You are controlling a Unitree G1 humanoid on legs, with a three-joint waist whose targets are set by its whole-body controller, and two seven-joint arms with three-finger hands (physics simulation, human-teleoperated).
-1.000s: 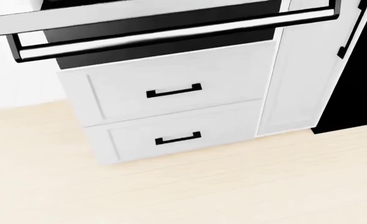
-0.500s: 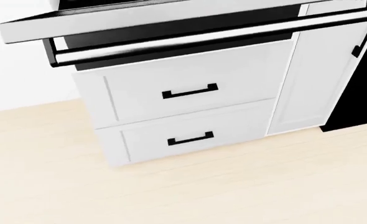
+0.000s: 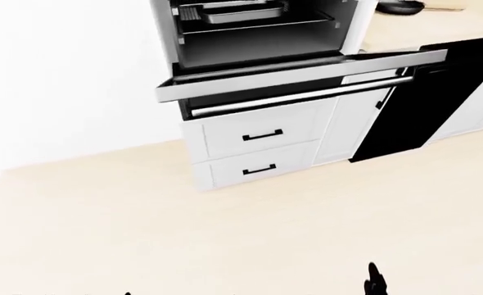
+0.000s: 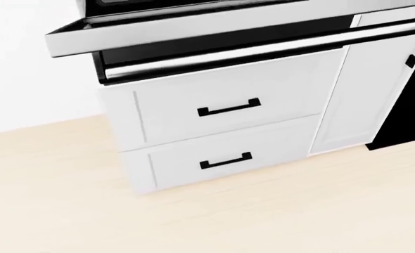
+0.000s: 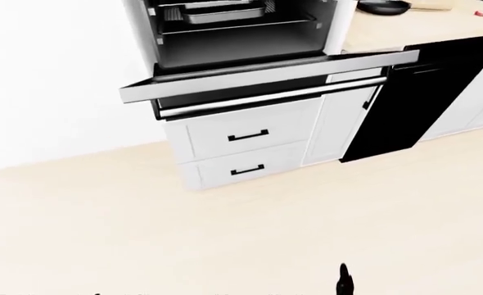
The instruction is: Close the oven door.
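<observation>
Right hand [image 3: 376, 281] low, oven door [image 3: 299, 72] open, tilted upward

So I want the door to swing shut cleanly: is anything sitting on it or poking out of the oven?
Nothing visible blocks it. The oven door hangs open and tilted upward with nothing on it, and the tray sits on a rack inside the cavity.

a kitchen: wall oven [image 3: 258, 31], white drawers [image 3: 262, 147], countertop [image 3: 438, 24]
</observation>
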